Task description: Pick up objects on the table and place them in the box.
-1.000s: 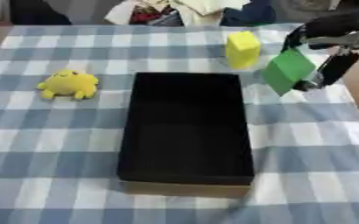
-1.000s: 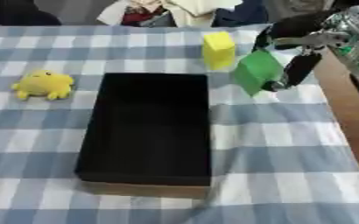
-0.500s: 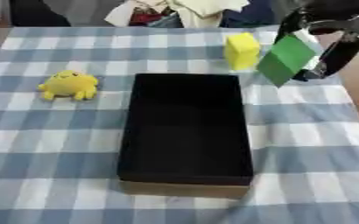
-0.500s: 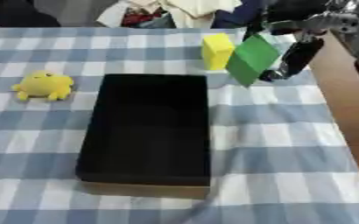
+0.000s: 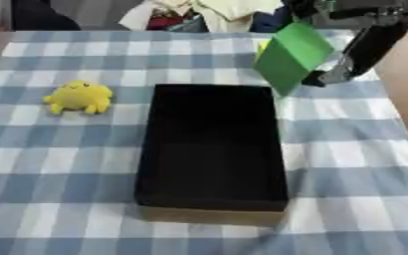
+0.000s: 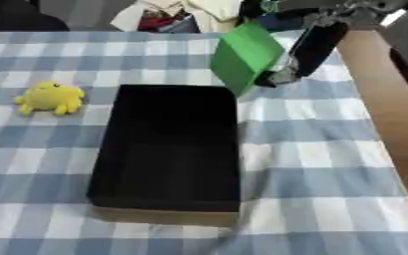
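Blue-checked cloth covers the bench (image 5: 59,164), where the right hand (image 5: 364,47), seemingly clenched on a tilted green block (image 5: 290,55), holds it aloft just past the black box's (image 5: 212,149) one-o'clock corner, box lying toward seven o'clock.

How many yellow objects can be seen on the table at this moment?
2. The yellow plush toy lies left of the black box. A yellow block shows only as a sliver behind the green block that the right robot hand holds; it is mostly hidden.
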